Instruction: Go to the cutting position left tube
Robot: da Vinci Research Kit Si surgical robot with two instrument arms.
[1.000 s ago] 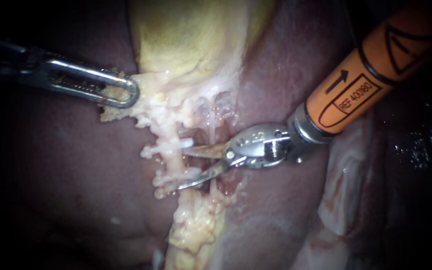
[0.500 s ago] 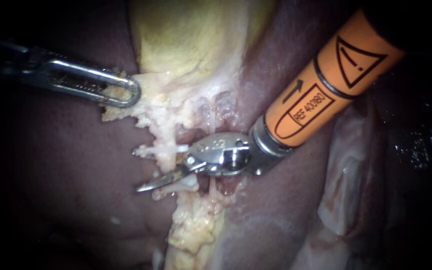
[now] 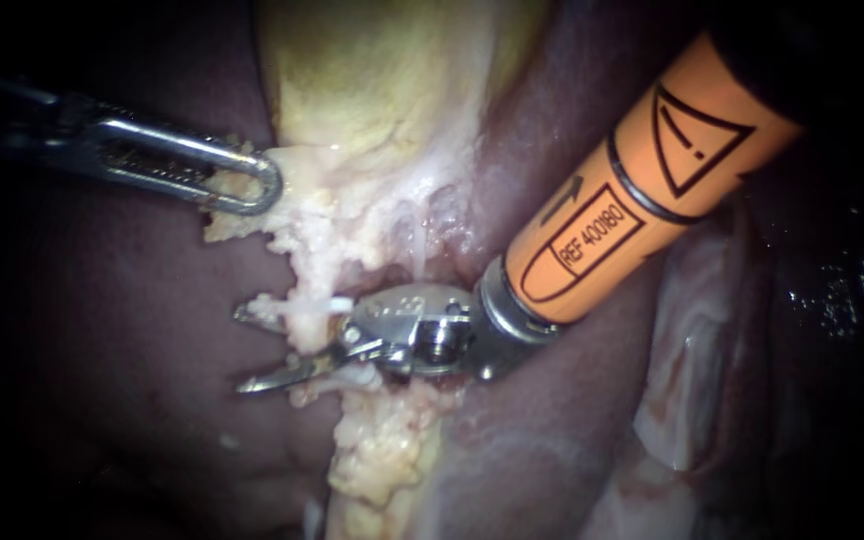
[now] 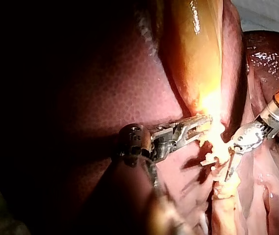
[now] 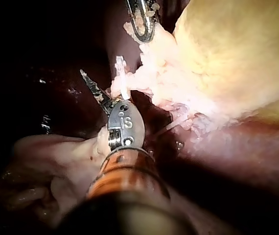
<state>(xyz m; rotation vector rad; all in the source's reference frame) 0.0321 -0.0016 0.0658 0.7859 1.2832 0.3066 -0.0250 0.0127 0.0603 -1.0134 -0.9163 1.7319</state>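
A pale, ragged tube strand runs down from the yellow gallbladder across the dark red liver. My right instrument, with an orange-sleeved shaft, reaches in from the upper right. Its two thin blades stand open, one on each side of the strand, their tips past it on the left. In the right wrist view the right instrument shows one blade clear beside the strand. My left instrument is shut on pale tissue at the gallbladder's lower left edge, as the left wrist view's left instrument also shows.
Fatty yellow tissue continues below the blades. A pale fold of tissue lies along the right, under the orange shaft. Liver surrounds the site on both sides.
My right instrument has advanced to the left; its open blades, first short of the strand, now straddle it with tips beyond. The left instrument has held still.
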